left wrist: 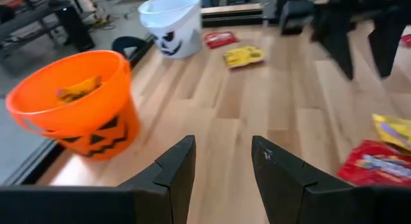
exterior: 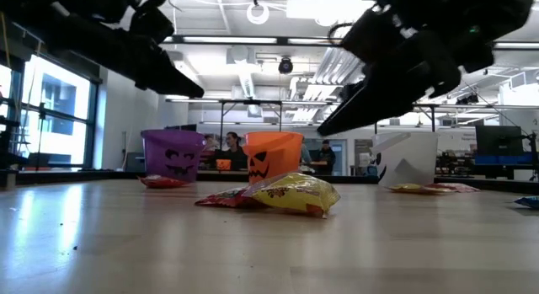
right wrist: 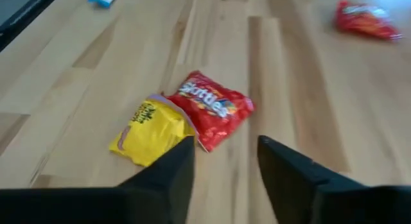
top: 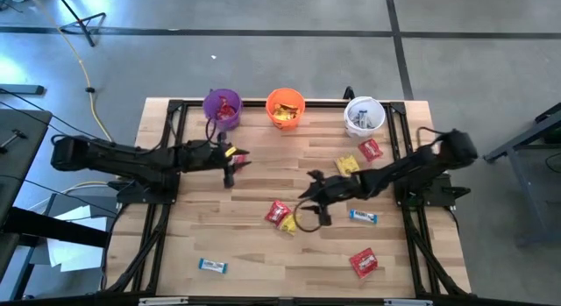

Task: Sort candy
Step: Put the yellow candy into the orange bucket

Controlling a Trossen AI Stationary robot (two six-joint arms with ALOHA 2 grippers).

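My left gripper [top: 232, 164] is open and empty, above the table near the purple bucket [top: 222, 106]. A small red packet [top: 235, 155] shows right by its fingers. My right gripper [top: 308, 199] is open and empty above the table's middle. A red packet [right wrist: 215, 108] and a yellow packet [right wrist: 151, 131] lie flat and touching on the table, just ahead of its fingers. They also show in the high view [top: 278, 212]. The orange bucket [top: 285, 107] holds yellow packets and the white bucket [top: 364, 115] holds slim bars.
Loose candy lies flat on the table: a yellow packet [top: 347, 166] and a red packet [top: 370, 149] near the white bucket, a blue bar [top: 363, 217], a red packet [top: 363, 261] at the near right, and a blue bar [top: 212, 266] at the near left. People show in the room behind.
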